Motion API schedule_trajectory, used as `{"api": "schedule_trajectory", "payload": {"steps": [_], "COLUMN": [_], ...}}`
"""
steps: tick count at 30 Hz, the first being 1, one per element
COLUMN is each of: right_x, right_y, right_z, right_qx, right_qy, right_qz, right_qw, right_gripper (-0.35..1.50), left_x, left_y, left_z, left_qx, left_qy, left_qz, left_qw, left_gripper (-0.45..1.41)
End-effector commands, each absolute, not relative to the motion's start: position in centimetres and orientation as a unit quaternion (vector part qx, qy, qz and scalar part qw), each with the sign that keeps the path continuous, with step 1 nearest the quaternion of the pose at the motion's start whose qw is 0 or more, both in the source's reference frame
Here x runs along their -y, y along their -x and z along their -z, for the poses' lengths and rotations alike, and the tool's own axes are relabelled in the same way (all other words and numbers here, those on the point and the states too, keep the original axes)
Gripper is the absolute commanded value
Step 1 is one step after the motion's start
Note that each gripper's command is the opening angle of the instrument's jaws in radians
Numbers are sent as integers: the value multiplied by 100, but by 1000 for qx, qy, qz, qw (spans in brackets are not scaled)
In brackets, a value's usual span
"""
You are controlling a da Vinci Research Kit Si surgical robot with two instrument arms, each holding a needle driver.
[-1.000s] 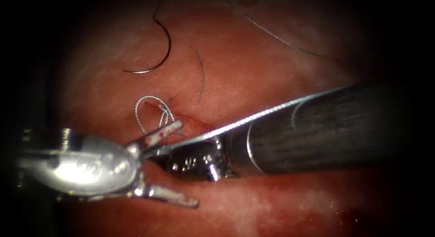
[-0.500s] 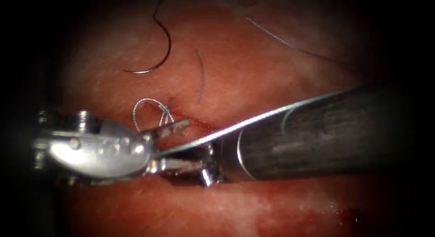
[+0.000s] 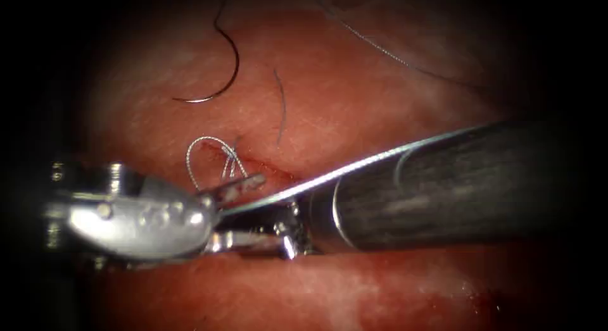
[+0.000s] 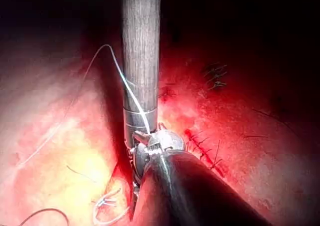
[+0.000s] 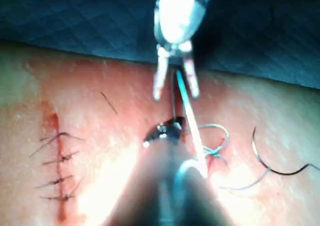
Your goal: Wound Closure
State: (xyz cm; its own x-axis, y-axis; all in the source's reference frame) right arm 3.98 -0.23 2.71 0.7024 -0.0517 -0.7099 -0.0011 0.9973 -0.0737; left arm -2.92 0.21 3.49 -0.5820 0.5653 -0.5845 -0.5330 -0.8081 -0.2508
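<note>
The curved needle [image 3: 225, 65] lies loose on the tissue [image 3: 354, 90], to the upper left of the cut [image 3: 269, 171], and neither tool holds it. A pale thread loop [image 3: 201, 147] rises at the cut. A taut thread [image 3: 354, 168] runs along the right tool's dark shaft [image 3: 456, 185] toward the two tools' tips. My left tool [image 3: 269, 211] has its jaws open, one on each side of that thread [image 5: 181, 93] and of the right tool's tip [image 3: 253, 222]. The right wrist view shows the left tool [image 5: 176, 95] the same way, with the needle [image 5: 272, 166] lying free.
A short cut end of thread [image 3: 280, 106] lies on the tissue right of the needle. More thread [image 3: 392, 56] trails across the far tissue. An older cut with several stitches [image 5: 56, 168] lies off to one side. Red fluid [image 3: 481, 302] wets the near tissue.
The left tool's jaws have narrowed from wide open around the thread and the right tool's tip, and the tool moved up and right. The right tool shifted slightly left. The needle stayed put.
</note>
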Motion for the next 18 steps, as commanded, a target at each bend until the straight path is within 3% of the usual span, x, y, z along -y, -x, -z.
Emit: {"api": "schedule_trajectory", "payload": {"steps": [1, 4, 6, 7, 18], "right_x": [33, 34, 34, 34, 40], "right_y": [-403, -403, -403, -403, -376], "right_z": [-275, -275, -275, -275, -262], "right_qx": [-386, -386, -386, -386, -395], "right_qy": [32, 32, 32, 32, 35], "right_qz": [14, 14, 14, 14, 13], "right_qw": [922, 922, 922, 922, 918], "right_gripper": [-35, -35, -35, -35, -35], "left_x": [-10, -9, -9, -9, -27], "left_y": [294, 293, 294, 294, 259], "left_z": [-353, -352, -353, -352, -336], "left_qx": [26, 26, 25, 27, 12], "left_qy": [336, 334, 333, 336, 368], "left_qz": [-890, -890, -889, -889, -893], "left_qw": [308, 309, 313, 309, 260], "left_gripper": [27, 9, -35, -45, -45]}}
